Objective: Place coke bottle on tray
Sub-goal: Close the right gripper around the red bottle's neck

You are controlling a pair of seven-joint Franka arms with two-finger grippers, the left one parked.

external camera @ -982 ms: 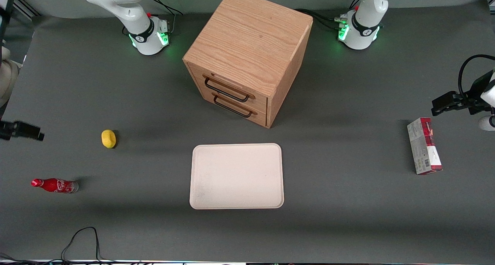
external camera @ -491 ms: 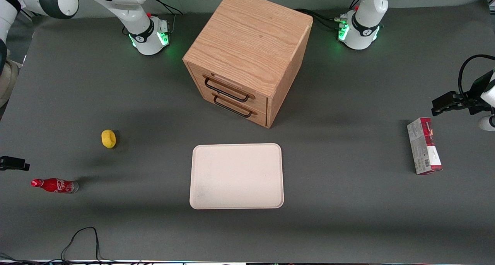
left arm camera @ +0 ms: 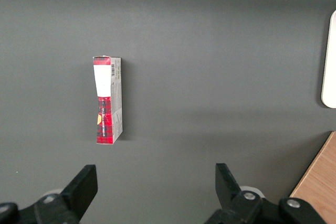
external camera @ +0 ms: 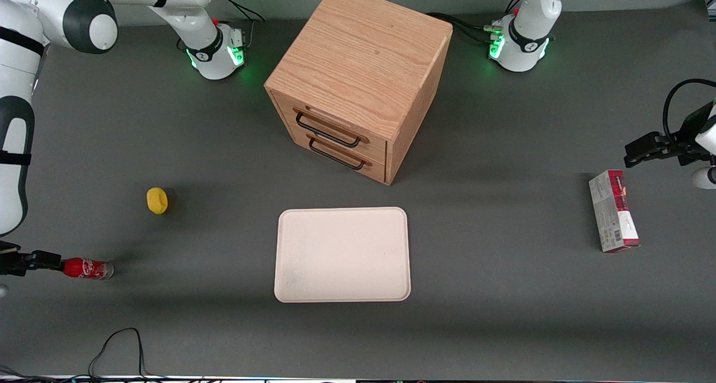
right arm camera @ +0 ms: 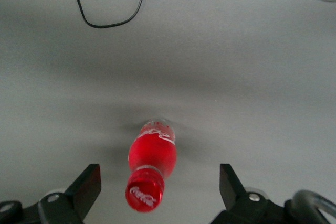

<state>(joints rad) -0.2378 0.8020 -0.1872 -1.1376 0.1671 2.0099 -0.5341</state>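
1. Coke bottle (external camera: 88, 269), a small slim red one with white script, a red cap and a clear base, lies on its side on the dark grey counter (external camera: 503, 293) toward the working arm's end, well apart from the large flat cream-white rectangular tray (external camera: 342, 254).
2. Its place is unchanged since the earlier frames; only its cap end is now covered in the front view.
3. The right arm's black tool (external camera: 39, 260) is now still well above that cap end. A second ago it was farther from the front camera, level with the small yellow rounded lump (external camera: 157, 200); half a second ago it was nearly down to the bottle's level.
4. From the right wrist view, the tool (right arm camera: 157, 182) has its fingers (right arm camera: 86, 184) spread wide apart, one on each side of the bottle (right arm camera: 152, 156), with no visible contact.
5. The tray, the yellow lump, the oak drawer cabinet (external camera: 358, 81) and the red-and-white carton box (external camera: 613, 210) have not moved.
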